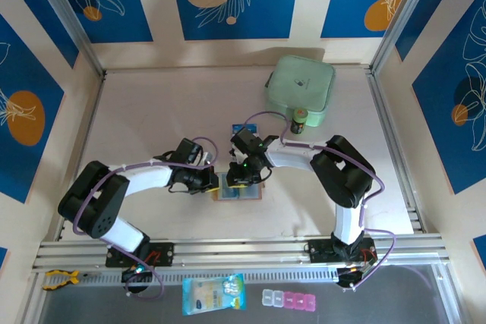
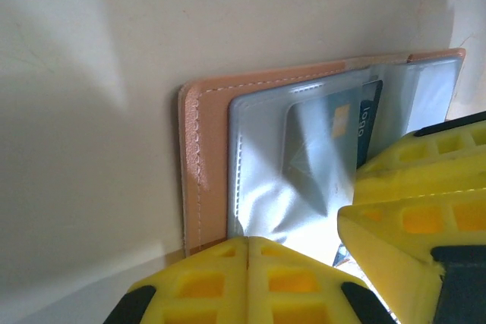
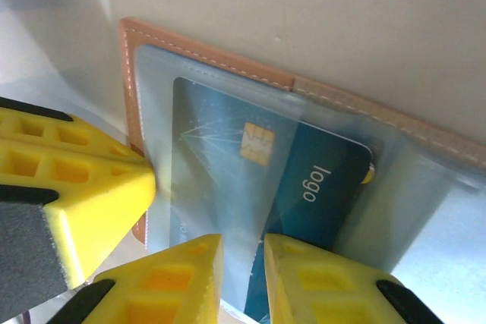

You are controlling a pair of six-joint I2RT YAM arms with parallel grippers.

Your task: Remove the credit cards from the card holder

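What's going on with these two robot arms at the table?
Both arms are bent over an open tan card holder lying flat on the table. The left pincer is shut at one end of it, seemingly pinning it down. The right pincer, slightly open, sits over a blue card that is partly out of its clear pocket.

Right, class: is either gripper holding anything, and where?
Left gripper is shut, tips on the card holder's edge. Right gripper is at the blue card's near edge, jaws slightly apart; a grip cannot be confirmed.

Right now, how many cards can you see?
2. A chip card sits in the holder; a loose card lies on the table near the pouch. More may be hidden.
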